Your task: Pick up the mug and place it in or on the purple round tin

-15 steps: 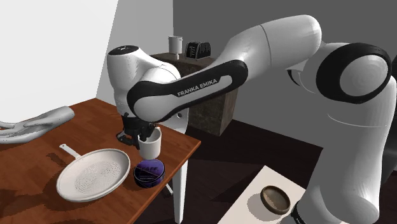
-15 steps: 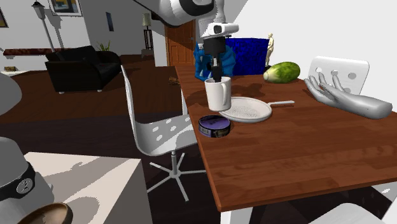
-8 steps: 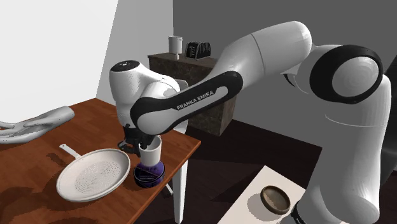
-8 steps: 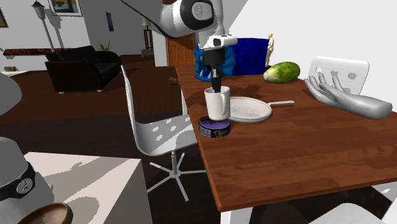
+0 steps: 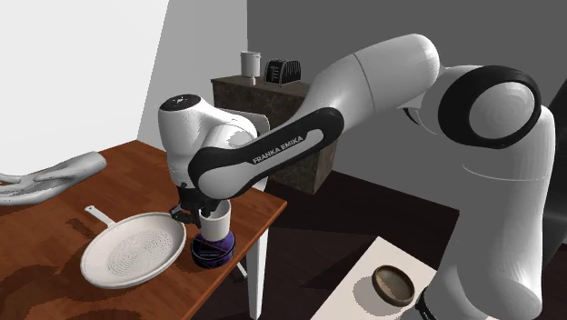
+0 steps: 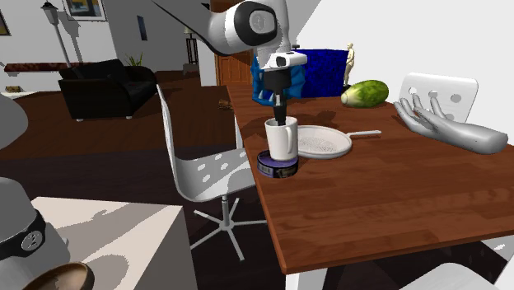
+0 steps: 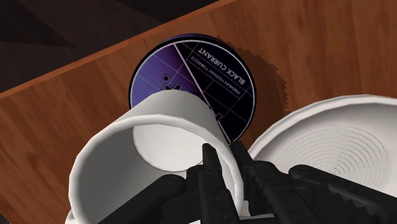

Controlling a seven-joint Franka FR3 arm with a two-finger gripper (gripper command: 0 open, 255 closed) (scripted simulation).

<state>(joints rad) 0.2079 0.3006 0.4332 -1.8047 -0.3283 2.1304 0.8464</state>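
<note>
Shoulder view: arm [image 5: 273,150] down onto mug [image 5: 216,222]

Surfaces at the table's edge

Table [image 5: 136,173] reddish-brown wood, grain showing, smooth with a low sheen; mug [image 7: 102,159] plain white, matt, no shine; tin [image 7: 210,70] purple lid, smooth, printed with white lettering and thin lines; pan [image 7: 343,146] white, matt, its floor ribbed in fine rings; gripper [image 7: 222,150] black, matt; arm [image 5: 363,82] white shell, smooth, faintly glossy.

mug [image 7: 114,153] white | tin [image 7: 210,70] purple-black, white lettering | table [image 7: 331,51] brown woodgrain
</note>
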